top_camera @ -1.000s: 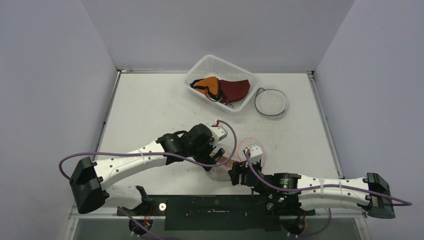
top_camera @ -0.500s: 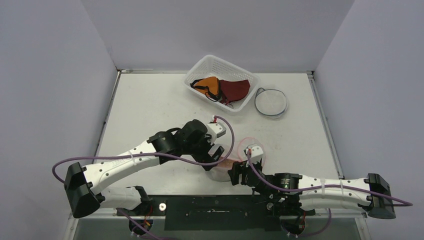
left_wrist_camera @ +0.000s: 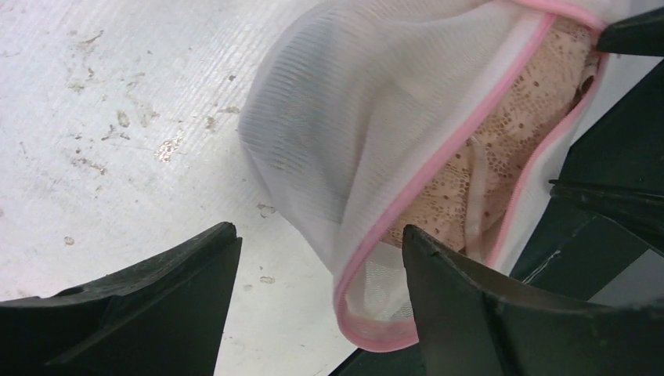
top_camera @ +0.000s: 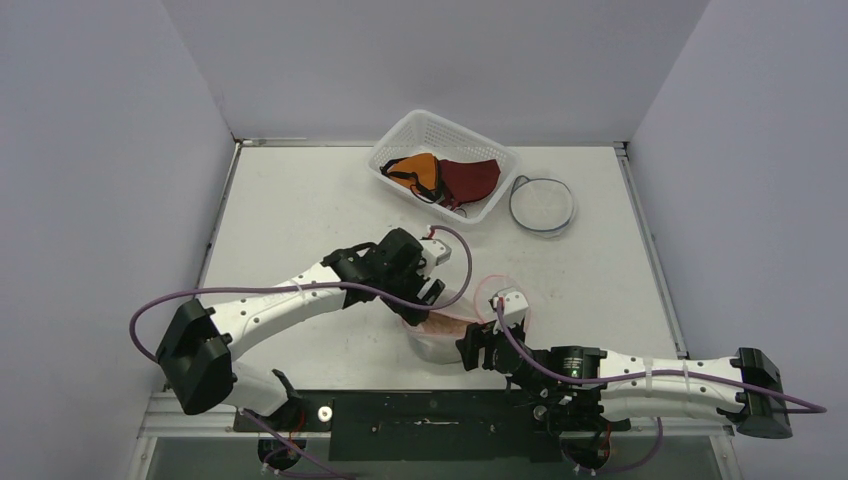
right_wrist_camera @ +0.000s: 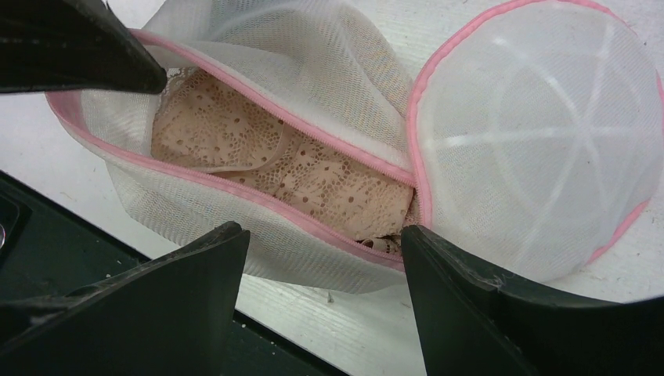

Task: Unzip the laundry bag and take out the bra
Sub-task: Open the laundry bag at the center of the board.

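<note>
Finding: left fingers (left_wrist_camera: 156, 305) stand released, with the pink rim of the laundry bag (left_wrist_camera: 329, 117) between them, unclamped. The bra (right_wrist_camera: 313, 176) lies inside the unzipped slit, its long axis along it, crossing beneath the gap of the right fingers (right_wrist_camera: 156, 305), likewise released. Recommendation: pinch lace only, clear of mesh, and draw out along the slit.

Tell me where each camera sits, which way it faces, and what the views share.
Top external: above, behind the bases, looking down on the table; left arm and right arm show.
Left wrist: on the left arm, facing down at the laundry bag; the left tool shows.
Right wrist: on the right arm, facing down at the bra; the right tool shows.
Shared: both wrist views see the unzipped laundry bag.
</note>
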